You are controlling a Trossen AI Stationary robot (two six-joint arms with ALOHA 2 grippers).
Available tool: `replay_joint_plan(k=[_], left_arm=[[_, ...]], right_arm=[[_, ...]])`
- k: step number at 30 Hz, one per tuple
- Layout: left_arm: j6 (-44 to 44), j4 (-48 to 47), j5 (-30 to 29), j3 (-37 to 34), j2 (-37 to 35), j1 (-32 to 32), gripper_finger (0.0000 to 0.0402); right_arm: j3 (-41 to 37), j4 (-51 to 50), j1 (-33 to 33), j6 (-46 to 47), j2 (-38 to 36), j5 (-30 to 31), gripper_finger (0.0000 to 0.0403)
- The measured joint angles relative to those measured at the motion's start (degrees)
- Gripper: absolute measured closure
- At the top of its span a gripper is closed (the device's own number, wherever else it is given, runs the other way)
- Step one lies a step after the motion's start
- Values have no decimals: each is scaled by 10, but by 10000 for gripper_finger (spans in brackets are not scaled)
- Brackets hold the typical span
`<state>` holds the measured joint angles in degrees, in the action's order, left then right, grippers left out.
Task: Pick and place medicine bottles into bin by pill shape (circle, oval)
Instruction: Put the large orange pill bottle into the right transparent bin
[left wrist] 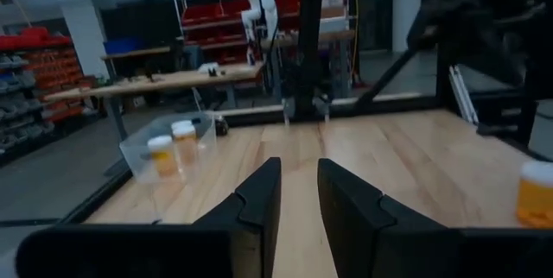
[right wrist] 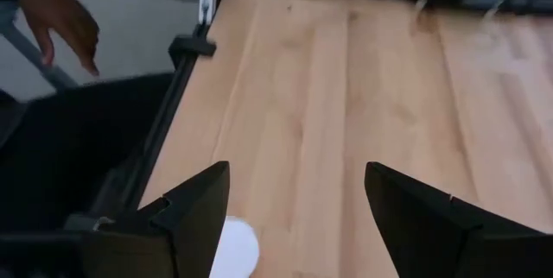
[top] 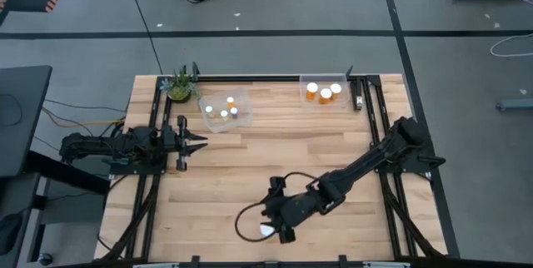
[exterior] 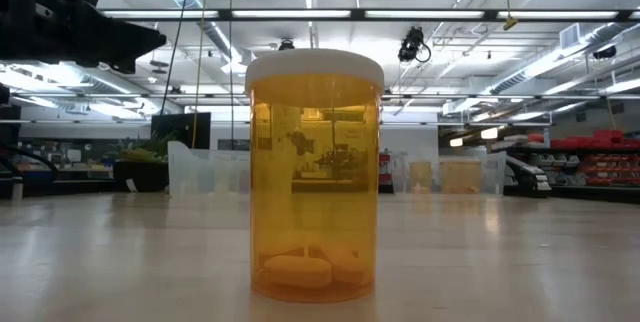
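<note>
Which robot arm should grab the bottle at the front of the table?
The right one, probably. The right hand is open just above the loose orange bottle, whose white cap shows beside its fingers. The left hand waits far off at the table's left side, near the bin of small bottles.

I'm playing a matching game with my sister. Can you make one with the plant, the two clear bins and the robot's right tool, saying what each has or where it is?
Things:
1. plant
2. left bin
3. right bin
4. right tool

Descriptions:
A. holds orange bottles
B. open, just above a white bottle cap
C. at the table's far left corner
D. holds small white bottles

Pairs: 1-C, 2-D, 3-A, 4-B
</note>
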<state>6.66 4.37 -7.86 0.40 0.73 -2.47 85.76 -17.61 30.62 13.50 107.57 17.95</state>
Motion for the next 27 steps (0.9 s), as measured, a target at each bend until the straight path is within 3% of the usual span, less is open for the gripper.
replay_joint_plan(k=[21,27], left_arm=[[0,1,1,0,4,0,310],[0,1,1,0,4,0,307]], right_arm=[[0,56,3,-11,104,-55,124],[0,63,4,-7,108,-63,98]])
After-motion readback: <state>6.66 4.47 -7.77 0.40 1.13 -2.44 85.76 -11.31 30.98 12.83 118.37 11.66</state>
